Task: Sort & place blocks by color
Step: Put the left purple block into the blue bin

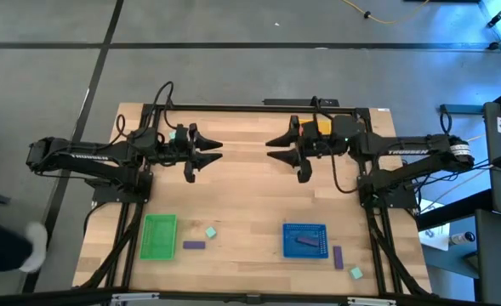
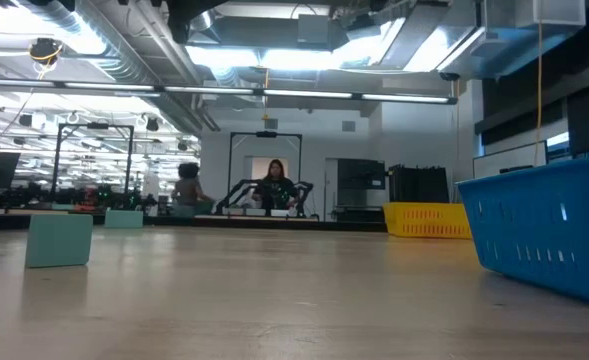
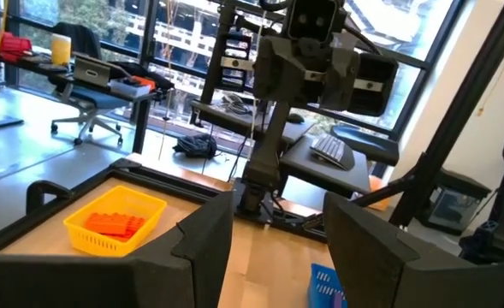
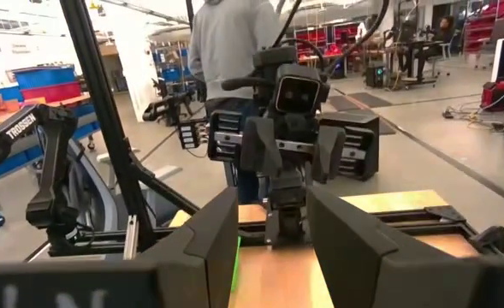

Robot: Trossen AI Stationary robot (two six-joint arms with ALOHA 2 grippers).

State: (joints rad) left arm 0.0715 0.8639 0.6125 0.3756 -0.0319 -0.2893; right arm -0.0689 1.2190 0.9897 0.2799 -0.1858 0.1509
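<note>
With both the left gripper (image 1: 201, 153) and right gripper (image 1: 286, 150) released and empty at the frame's upper centre, you risk mis-sorting the loose purple block (image 1: 194, 245) lying just beside the green tray (image 1: 158, 235).

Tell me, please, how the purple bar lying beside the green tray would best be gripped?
Probably from straight above, fingers closing across its two long sides at mid-length. The purple bar lies flat on the table, its length running left to right, with bare wood between it and the green tray and the mint block, so the narrow width is free to pinch.
</note>
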